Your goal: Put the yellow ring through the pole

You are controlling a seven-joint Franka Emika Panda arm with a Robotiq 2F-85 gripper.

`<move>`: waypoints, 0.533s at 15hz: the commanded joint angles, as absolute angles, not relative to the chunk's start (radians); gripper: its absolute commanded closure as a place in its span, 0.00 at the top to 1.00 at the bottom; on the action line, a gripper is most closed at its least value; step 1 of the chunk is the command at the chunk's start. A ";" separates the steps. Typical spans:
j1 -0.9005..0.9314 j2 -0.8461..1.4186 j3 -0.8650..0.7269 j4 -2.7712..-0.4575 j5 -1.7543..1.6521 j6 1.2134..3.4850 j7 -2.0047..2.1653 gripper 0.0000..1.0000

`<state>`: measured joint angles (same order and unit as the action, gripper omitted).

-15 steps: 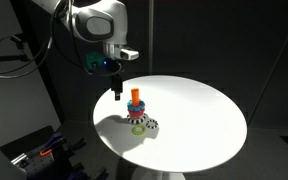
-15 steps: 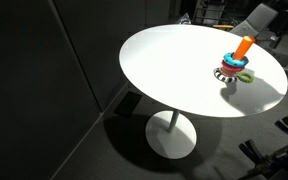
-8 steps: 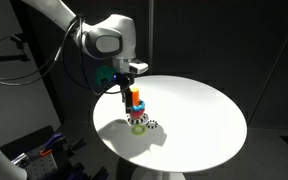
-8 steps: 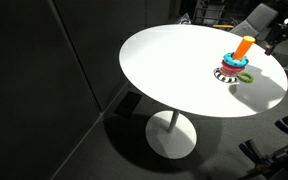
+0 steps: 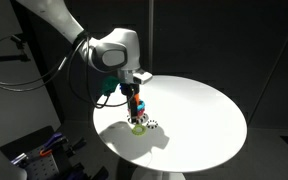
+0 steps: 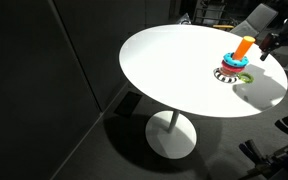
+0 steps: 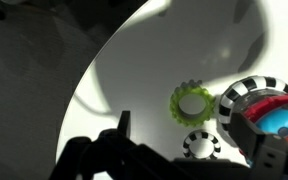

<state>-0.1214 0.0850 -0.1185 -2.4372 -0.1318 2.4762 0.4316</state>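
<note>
The yellow ring (image 7: 191, 102) lies flat on the white table, just beside the stacking toy; it also shows in both exterior views (image 5: 138, 126) (image 6: 246, 76). The pole (image 6: 244, 46) stands upright, orange on top, with red and blue rings (image 7: 280, 118) round it. In the wrist view the pole itself is only partly in sight. My gripper (image 5: 134, 104) hangs low, right by the toy and above the yellow ring. Its dark fingers (image 7: 196, 150) stand wide apart and hold nothing.
A small black-and-white speckled ring (image 7: 199, 145) lies loose next to the yellow ring. A bigger striped ring (image 7: 244, 97) sits at the toy's base. The round table's edge (image 7: 89, 80) is close to the rings. Dark equipment stands around the table.
The arm has swung in and come down from above the table's edge to right beside the stacking toy. The rings and toy have not moved.
</note>
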 commanded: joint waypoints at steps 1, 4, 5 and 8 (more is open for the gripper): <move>-0.114 0.113 -0.142 -2.424 -0.147 2.489 0.459 1.00; -0.113 0.115 -0.146 -2.421 -0.118 2.470 0.438 1.00; -0.111 0.113 -0.147 -2.434 -0.128 2.480 0.432 1.00; -0.111 0.114 -0.148 -2.434 -0.127 2.480 0.432 1.00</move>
<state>-0.1212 0.1138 -0.1375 -2.4350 -0.1296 2.4823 0.4339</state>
